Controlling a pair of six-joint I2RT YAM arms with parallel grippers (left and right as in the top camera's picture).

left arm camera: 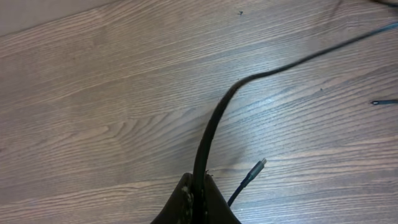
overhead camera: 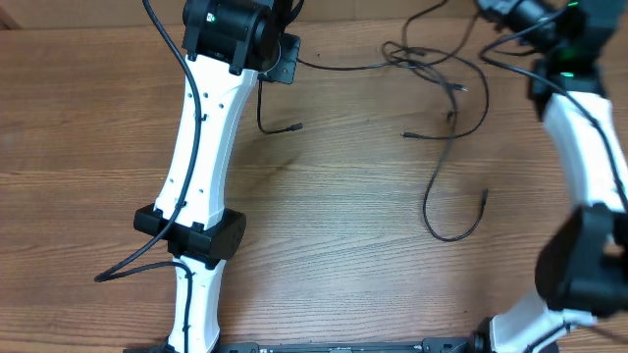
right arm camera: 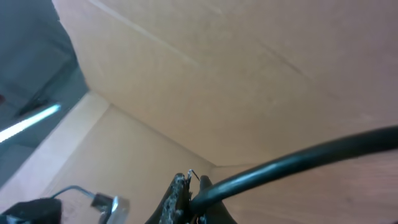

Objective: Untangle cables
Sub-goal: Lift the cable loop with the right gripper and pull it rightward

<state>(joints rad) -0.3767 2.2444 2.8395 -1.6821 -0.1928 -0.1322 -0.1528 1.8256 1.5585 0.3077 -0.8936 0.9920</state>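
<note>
Several thin black cables lie tangled at the back of the wooden table. One long loop trails toward the front. My left gripper is shut on one cable, which runs right toward the tangle. That cable's short tail ends in a plug hanging above the table, also in the overhead view. My right gripper, raised at the back right, is shut on another cable. A silver-tipped plug hangs beside its jaws.
The left arm stretches from the front edge to the back over the table's left half. The right arm stands along the right edge. Loose plug ends lie at mid table and to the right.
</note>
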